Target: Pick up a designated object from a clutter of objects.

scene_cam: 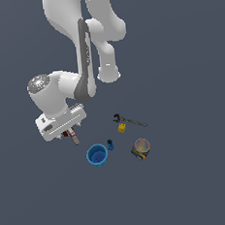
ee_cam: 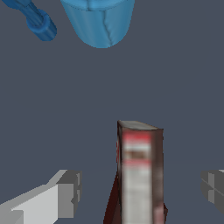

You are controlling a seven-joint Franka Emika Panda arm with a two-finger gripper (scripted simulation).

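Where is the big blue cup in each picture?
Exterior view: the blue cup stands low in the middle, just to the exterior view's right of the fingers.
Wrist view: the blue cup lies beyond the marker stick.
Shared landmark: the tiny blue piece beside the cup.

Flat, even simulator light on a dull grey ground, no cast shadows; close wrist textures blur.

Stick (ee_cam: 138,175) apparently between open fingers (ee_cam: 65,192); cup (scene_cam: 97,155) nearby
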